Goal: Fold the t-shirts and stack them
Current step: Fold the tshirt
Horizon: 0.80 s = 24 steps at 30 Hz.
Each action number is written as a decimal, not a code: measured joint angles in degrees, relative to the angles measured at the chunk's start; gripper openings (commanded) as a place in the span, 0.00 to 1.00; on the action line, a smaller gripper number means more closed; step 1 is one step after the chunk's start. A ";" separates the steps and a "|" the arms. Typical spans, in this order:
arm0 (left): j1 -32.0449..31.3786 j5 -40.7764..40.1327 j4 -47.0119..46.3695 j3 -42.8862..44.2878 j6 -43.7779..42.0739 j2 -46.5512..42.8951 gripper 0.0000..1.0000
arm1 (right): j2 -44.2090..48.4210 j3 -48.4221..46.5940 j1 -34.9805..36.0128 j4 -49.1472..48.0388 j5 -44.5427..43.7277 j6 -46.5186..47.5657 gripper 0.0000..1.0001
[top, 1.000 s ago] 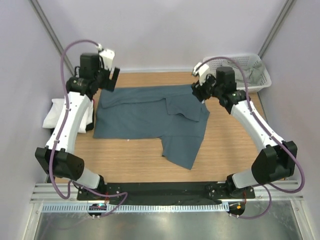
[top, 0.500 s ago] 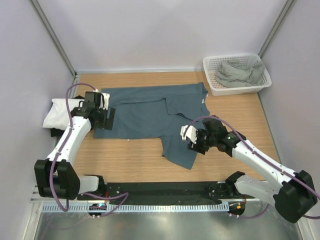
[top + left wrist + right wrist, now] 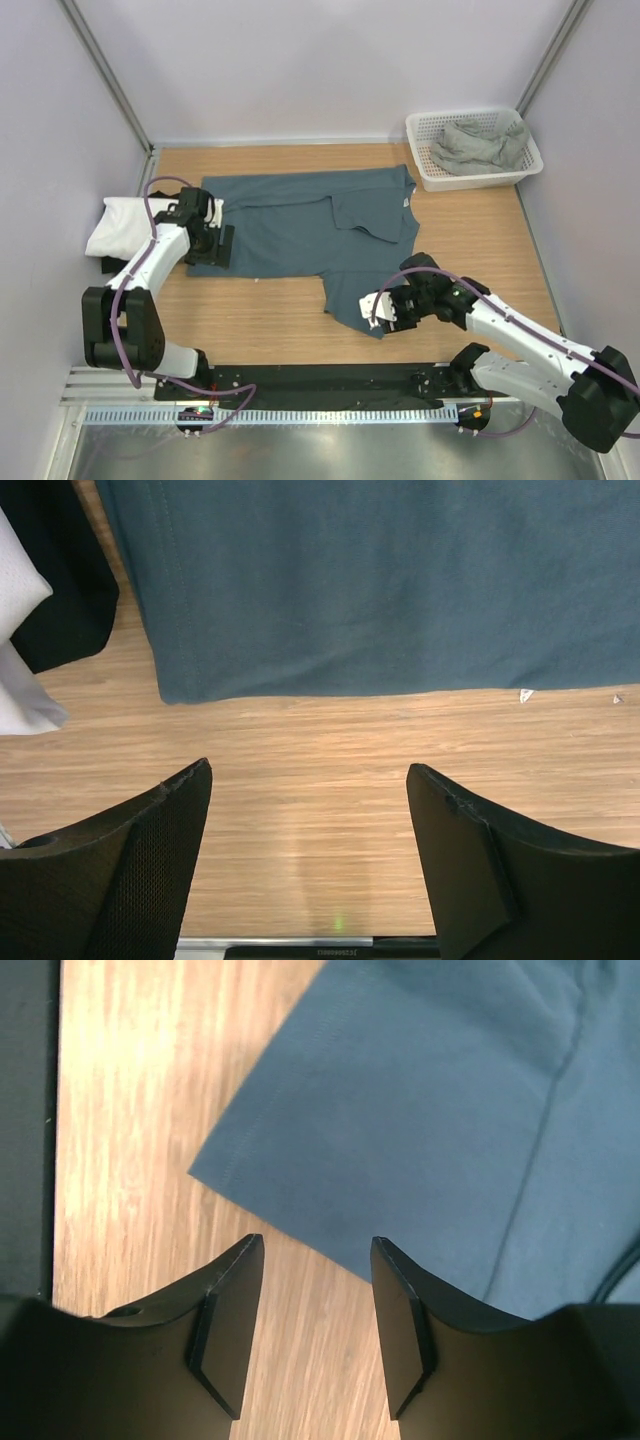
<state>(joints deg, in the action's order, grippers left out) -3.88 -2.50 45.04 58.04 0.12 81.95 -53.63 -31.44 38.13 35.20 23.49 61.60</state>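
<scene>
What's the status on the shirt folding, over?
Left gripper open, empty, beside hem corner of slate-blue shirt. Right gripper open, empty, at its sleeve corner. Shirt spread flat, fold unfinished. Nothing in the way.

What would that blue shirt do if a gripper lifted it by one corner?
The blue t-shirt would probably hang limp: it lies flat with soft folds. Pushed, its thin edge would likely bunch up on the wooden table rather than slide whole.
</scene>
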 measured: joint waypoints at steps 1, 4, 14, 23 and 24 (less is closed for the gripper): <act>0.11 0.07 -0.24 -0.28 0.24 0.04 0.80 | -0.59 0.17 0.09 -0.02 0.46 0.79 0.52; 0.37 0.07 -0.70 -0.79 0.92 0.22 0.80 | -2.27 0.33 0.87 0.13 1.77 2.32 0.51; 7.45 1.25 -0.87 -0.63 0.94 4.52 0.78 | -6.27 0.33 4.39 1.38 4.57 4.61 0.50; 8.68 1.68 -0.81 0.96 0.94 6.84 0.78 | -8.57 0.31 5.18 2.60 5.62 6.10 0.49; 8.70 2.01 -0.83 1.27 0.94 7.21 0.78 | -8.87 0.31 5.27 2.56 5.66 6.21 0.48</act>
<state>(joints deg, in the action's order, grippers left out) 4.82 -0.49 44.21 59.31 1.06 89.17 -62.50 -31.14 43.40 37.76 29.15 67.81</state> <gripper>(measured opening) 0.781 0.492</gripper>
